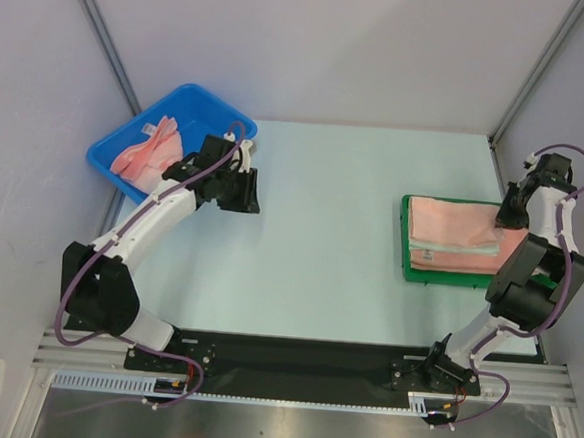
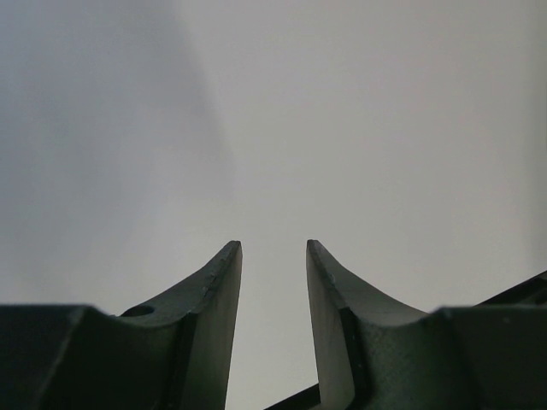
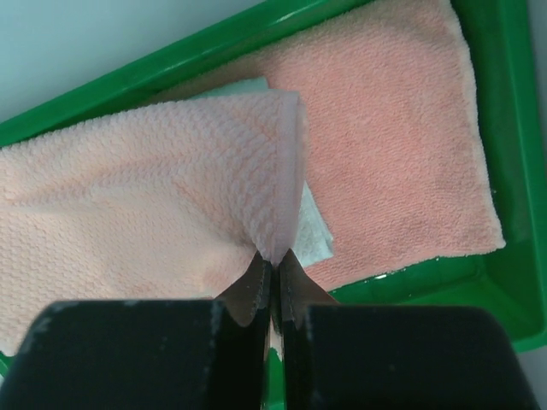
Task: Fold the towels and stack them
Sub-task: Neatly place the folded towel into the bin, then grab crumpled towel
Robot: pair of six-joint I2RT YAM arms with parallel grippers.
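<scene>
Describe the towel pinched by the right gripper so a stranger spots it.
Find the green tray on the right of the table. The towel lies topmost in it, a corner in the right gripper. It is paler pink with a waffle weave, unlike the darker salmon towel beneath.

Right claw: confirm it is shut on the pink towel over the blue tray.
Wrong on the tray's colour. The right claw is shut on the pink towel over the green tray, not a blue one, as the right wrist view shows.
</scene>
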